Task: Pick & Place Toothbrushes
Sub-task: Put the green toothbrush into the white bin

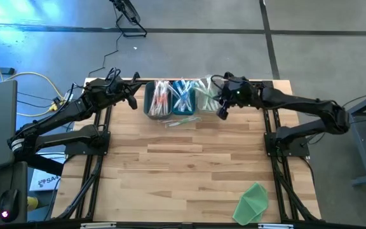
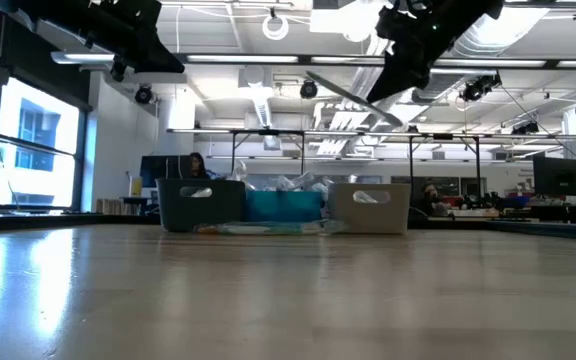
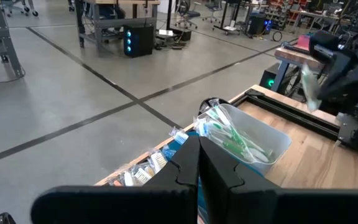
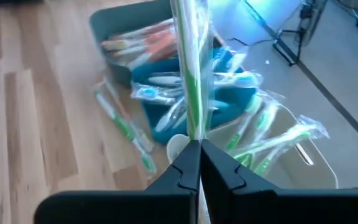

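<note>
Over bins, right hand (image 4: 194,149) pinching green toothbrush (image 4: 191,81)

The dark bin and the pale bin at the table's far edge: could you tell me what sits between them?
A blue bin of toothbrushes sits between the dark bin and pale bin, clearest in the high view.

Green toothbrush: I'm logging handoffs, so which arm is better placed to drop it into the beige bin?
Right. The right gripper already pinches the green toothbrush above the beige bin; the left gripper sits shut beside the grey bin, holding nothing.
</note>
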Robot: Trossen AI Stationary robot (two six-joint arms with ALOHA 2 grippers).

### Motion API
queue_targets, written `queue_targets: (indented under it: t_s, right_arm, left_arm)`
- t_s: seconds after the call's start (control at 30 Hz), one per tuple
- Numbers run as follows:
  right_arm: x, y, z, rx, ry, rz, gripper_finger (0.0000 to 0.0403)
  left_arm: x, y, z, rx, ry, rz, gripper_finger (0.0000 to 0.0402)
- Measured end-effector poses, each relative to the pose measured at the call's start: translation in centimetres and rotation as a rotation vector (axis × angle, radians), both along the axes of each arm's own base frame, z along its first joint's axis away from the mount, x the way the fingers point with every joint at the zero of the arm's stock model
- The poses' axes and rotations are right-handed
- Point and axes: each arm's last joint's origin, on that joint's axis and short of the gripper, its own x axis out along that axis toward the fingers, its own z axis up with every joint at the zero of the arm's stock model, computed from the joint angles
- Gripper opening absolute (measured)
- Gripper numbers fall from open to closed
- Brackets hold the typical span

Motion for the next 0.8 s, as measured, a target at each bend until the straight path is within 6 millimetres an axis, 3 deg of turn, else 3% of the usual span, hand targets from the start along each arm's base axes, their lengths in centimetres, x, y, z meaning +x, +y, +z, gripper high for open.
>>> queue_targets:
  t_s: [0.6,0.8]
  right_arm:
    - [-1.5,-2.8,0.2,0.241,-0.133,-0.173,0.0003]
    - [-1.0,-4.0,-0.2,0.288,-0.193,-0.249,0.0003]
  left_arm:
    - [0.0,0.0,0.0,0.003,0.002,0.0,0.0006]
    - [0.0,0.0,0.0,0.002,0.002,0.0,0.0006]
